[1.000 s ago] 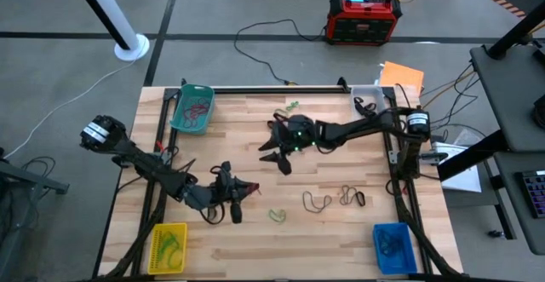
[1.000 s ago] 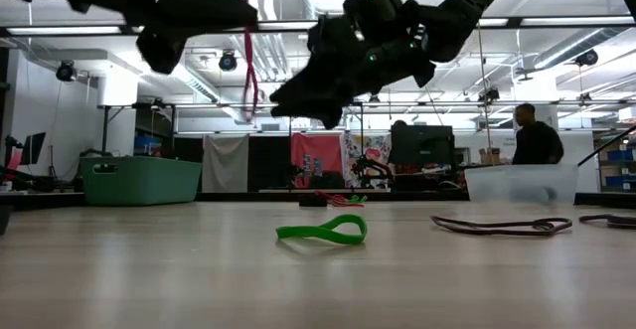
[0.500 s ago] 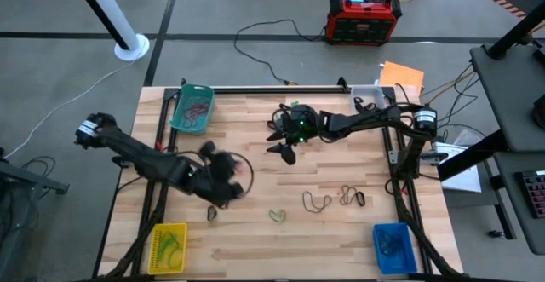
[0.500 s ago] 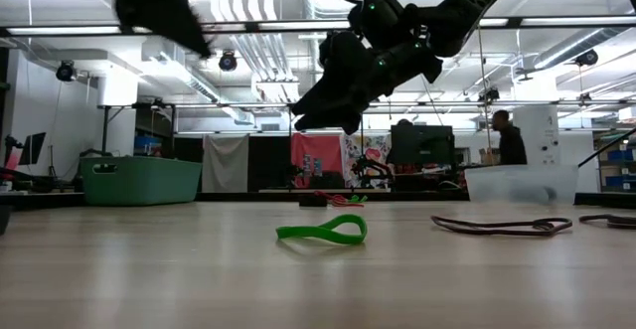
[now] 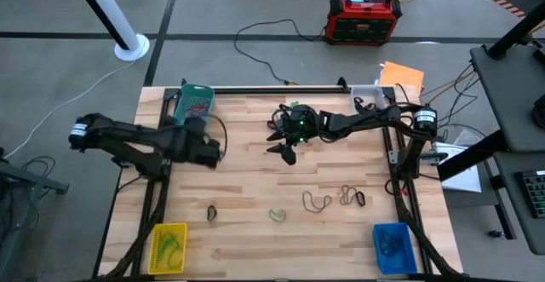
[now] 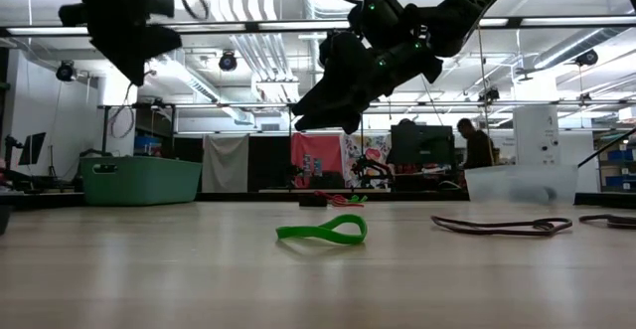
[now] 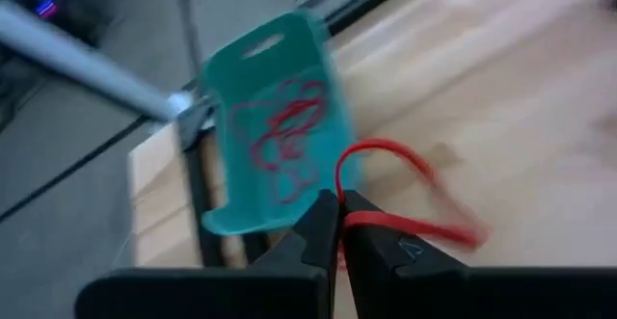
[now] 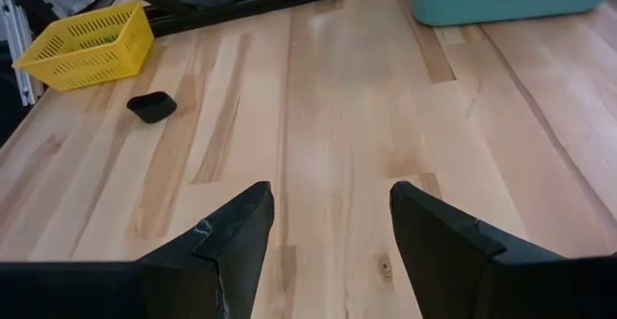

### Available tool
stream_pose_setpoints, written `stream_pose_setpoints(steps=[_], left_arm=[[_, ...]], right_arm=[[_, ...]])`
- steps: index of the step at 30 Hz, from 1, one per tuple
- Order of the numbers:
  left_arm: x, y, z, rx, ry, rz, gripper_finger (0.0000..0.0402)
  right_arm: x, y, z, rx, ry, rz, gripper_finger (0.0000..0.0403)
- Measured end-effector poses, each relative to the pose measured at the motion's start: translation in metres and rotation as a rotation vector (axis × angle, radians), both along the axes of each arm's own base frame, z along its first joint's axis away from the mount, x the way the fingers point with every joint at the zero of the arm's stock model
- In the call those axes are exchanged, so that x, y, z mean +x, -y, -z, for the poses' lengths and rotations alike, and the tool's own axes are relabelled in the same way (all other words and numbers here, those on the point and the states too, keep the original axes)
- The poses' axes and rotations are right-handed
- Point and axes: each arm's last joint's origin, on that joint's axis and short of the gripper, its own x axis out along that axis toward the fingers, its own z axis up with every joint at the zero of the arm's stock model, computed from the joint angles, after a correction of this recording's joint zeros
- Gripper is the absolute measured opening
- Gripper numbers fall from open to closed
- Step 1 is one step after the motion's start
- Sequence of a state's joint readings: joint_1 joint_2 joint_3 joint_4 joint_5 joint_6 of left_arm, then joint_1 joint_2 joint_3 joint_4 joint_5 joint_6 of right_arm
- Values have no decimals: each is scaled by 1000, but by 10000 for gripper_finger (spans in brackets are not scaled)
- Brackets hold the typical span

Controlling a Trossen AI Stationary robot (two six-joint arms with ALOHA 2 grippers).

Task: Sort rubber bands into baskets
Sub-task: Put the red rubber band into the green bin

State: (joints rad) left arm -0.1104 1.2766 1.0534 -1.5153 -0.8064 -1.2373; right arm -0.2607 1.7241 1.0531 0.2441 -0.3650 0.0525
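My left gripper (image 7: 339, 211) is shut on a red rubber band (image 7: 410, 189). It hovers over the table's left part (image 5: 209, 150), just short of the teal basket (image 5: 192, 105), which holds red bands (image 7: 284, 131). My right gripper (image 8: 331, 225) stands open above the table's middle (image 5: 285, 150), with nothing between its fingers. A green band (image 5: 277, 216), a black band (image 5: 212, 212) and two brownish bands (image 5: 317, 201) lie flat on the wood. My left gripper pinches the red band at one spot of its loop (image 7: 341, 225) between its two fingertips. The fingers slant down toward the far left corner. The rest of the loop (image 7: 424, 179) sticks out beyond the tips, slack and lifted clear of the table.
A yellow basket (image 5: 168, 246) sits at the near left corner, a blue one (image 5: 393, 246) at the near right and a clear one (image 5: 368, 94) at the far right. A red-and-black box (image 5: 364, 18) stands on the floor beyond the table. A person (image 6: 475, 150) walks in the room behind.
My left gripper has swung from the near middle of the table toward the far left, up to the teal basket. It turned as it went and stayed shut on the red band, which is carried along. The person behind has walked leftward.
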Motion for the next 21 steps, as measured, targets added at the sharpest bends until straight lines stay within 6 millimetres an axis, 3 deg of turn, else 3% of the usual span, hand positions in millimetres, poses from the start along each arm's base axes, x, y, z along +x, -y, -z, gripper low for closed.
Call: stream_pose_setpoints(steps=[9,16,21], left_arm=[[-13,-72,1,-2,-123,-206,0],[-10,-141,7,-122,-78,-127,0],[-26,-175,17,-186,-82,-199,0]], right_arm=[[1,0,-1,-1,16,2,206],[1,0,-2,18,25,13,205],[1,0,-2,31,23,19,205]])
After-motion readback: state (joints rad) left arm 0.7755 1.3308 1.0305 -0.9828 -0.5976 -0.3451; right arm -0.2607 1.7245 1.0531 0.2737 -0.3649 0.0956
